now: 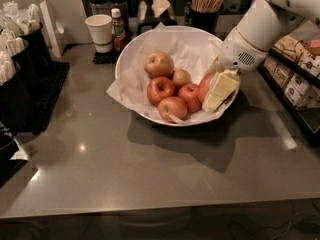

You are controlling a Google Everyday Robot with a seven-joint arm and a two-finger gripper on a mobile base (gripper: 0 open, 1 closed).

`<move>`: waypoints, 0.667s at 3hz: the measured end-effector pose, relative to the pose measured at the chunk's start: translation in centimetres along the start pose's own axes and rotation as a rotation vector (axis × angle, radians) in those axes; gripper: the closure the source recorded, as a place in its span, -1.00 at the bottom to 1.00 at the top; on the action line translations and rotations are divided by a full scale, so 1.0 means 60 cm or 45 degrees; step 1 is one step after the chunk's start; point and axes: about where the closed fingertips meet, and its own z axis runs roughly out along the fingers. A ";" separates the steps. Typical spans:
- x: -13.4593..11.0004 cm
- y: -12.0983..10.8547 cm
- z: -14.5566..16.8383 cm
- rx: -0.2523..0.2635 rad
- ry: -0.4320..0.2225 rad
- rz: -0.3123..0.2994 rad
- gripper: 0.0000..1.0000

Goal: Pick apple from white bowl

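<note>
The white bowl (131,59), wide and lined with crinkled white paper, stands at the back middle of the grey counter and holds several apples. The apple (204,86), large and red, lies at the bowl's right side, partly hidden by my gripper. My gripper (214,96), cream-coloured below a white wrist, reaches down into the bowl from the right and lies against the apple's right side. No sticker shows on the apple from here.
In the bowl there are also a yellowish-red apple (159,64), a small yellow-green one (181,77) and three smaller red ones (160,89). A paper cup (99,31) and a small bottle (118,29) stand behind the bowl on the left. Shelves of packets (295,79) stand on the right and black holders (20,69) on the left.
</note>
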 end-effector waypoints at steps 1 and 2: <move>0.004 0.003 0.000 0.009 -0.005 0.007 0.18; 0.001 0.008 -0.007 0.019 -0.050 -0.006 0.65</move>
